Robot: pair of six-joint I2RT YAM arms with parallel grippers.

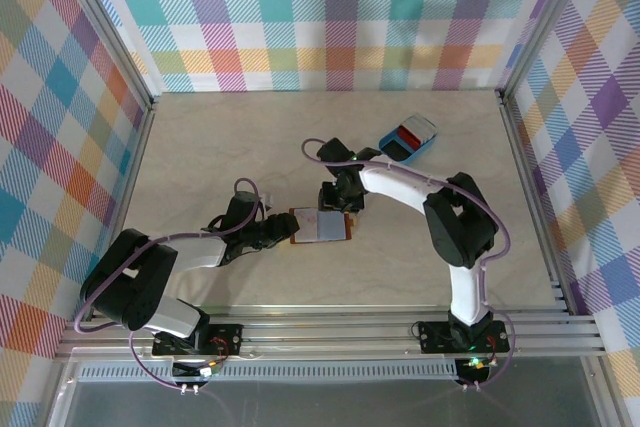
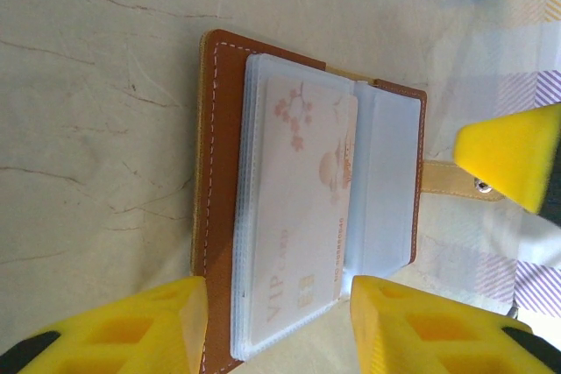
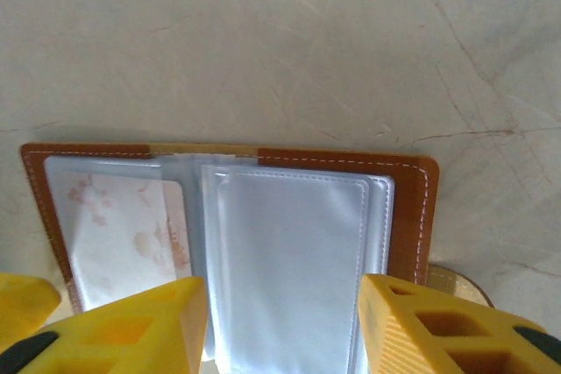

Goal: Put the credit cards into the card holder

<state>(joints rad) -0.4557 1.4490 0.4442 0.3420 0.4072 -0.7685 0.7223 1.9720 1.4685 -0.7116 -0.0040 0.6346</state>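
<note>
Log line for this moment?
wallet open flat | one card in wallet | left claw open | right claw open | cards in blue tray

I'm looking into a robot test cell, lab-like rather than a home: pastel checked wall panels (image 1: 330, 17) on silver aluminium frame rails (image 1: 350, 332) box in a pale, marbled beige tabletop (image 1: 230, 137).

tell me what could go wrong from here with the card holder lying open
1. The card holder lies loose on the table; a nudge from the open left gripper or right gripper, both close, could slide it or fold it shut.
2. Its clear sleeves are fanned, so a card pushed in might slip between sleeves instead of into a pocket.
</note>
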